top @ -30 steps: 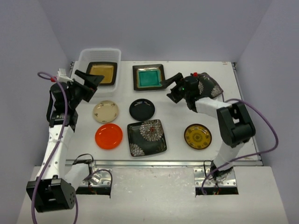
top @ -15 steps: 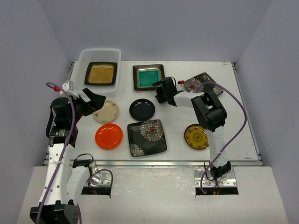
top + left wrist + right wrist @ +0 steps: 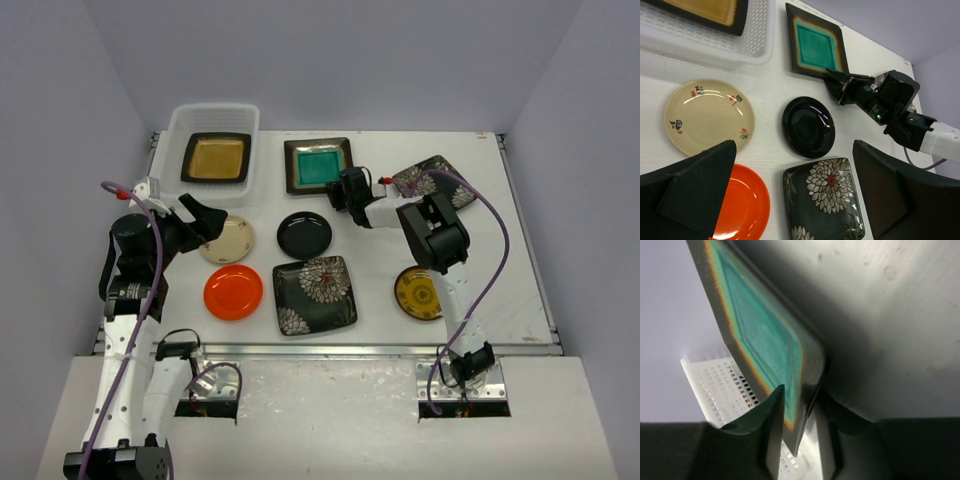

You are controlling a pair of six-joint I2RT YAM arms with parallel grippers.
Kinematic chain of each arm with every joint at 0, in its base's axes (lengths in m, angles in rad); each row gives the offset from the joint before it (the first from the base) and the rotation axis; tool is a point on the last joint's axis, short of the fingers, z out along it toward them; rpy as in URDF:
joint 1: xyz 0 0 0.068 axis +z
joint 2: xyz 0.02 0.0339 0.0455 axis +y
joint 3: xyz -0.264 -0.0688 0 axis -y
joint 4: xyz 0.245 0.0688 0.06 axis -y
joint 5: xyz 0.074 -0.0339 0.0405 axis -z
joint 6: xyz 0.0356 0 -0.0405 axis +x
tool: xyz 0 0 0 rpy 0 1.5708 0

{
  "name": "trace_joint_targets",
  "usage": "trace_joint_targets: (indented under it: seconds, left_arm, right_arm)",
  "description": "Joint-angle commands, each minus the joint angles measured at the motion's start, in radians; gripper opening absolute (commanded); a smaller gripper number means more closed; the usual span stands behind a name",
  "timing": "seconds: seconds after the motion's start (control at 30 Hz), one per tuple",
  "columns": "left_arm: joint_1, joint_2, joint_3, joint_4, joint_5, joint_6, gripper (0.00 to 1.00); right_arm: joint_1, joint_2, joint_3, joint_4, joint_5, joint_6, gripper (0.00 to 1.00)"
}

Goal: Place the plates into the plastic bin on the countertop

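Having swung across, the right fingers [image 3: 840, 85] now straddle the teal plate's [image 3: 318, 165] rim, grip unclear, by the counter's [image 3: 500, 290] far edge beside the plastic bin [image 3: 172, 130]; left fingers [image 3: 695, 185] gape empty. Lifting likely comes next.

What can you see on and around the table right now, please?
countertop: one, white, beneath everything
plastic bin: one, translucent white, far-left corner
square plates: four, dark; amber plate in the bin, teal plate right of it, floral plate front centre, second floral plate far right
round plates: four; cream plate and orange plate left, black plate centre, yellow-patterned plate right
cables: two, purple, along the arms
left gripper: one, black, open, by cream plate's edge
right gripper: one, black, straddling teal plate's corner, grip unclear
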State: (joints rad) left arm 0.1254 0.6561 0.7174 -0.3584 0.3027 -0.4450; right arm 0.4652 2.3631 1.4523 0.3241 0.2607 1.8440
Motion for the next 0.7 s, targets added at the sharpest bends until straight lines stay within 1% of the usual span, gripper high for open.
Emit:
trace_joint_targets:
  seconds: [0.0,0.03,0.13,0.23,0.33,0.47,0.53,0.6,0.67]
  left_arm:
    - [-0.009,-0.009,0.001,0.027,0.002,0.013,1.00]
    - [-0.009,-0.006,0.001,0.027,0.005,0.013,1.00]
    - [-0.009,-0.004,-0.003,0.027,0.001,0.015,1.00]
    - [-0.009,-0.003,-0.008,0.026,0.009,0.013,1.00]
    - [-0.010,0.010,-0.018,0.042,0.043,-0.001,1.00]
    - [-0.010,0.082,-0.025,0.093,0.215,-0.041,1.00]
    - [-0.011,0.116,-0.030,0.121,0.297,-0.070,1.00]
    - [-0.012,0.147,-0.041,0.186,0.383,-0.122,1.00]
    - [-0.032,0.163,-0.042,0.260,0.404,-0.160,1.00]
  right_arm:
    - [-0.017,0.075,-0.007,-0.089,0.026,0.001,0.23]
    - [-0.017,0.077,-0.009,-0.082,0.020,0.001,0.15]
    - [-0.023,0.059,-0.027,-0.049,0.015,0.001,0.00]
    - [-0.043,0.002,-0.073,0.051,-0.023,-0.043,0.00]
    - [-0.082,-0.083,-0.119,0.143,-0.111,-0.094,0.00]
    - [-0.147,-0.178,-0.206,0.293,-0.211,-0.160,0.00]
    - [-0.168,-0.206,-0.243,0.343,-0.264,-0.159,0.00]
    - [-0.207,-0.220,-0.262,0.430,-0.368,-0.135,0.00]
    - [-0.243,-0.242,-0.268,0.471,-0.437,-0.135,0.00]
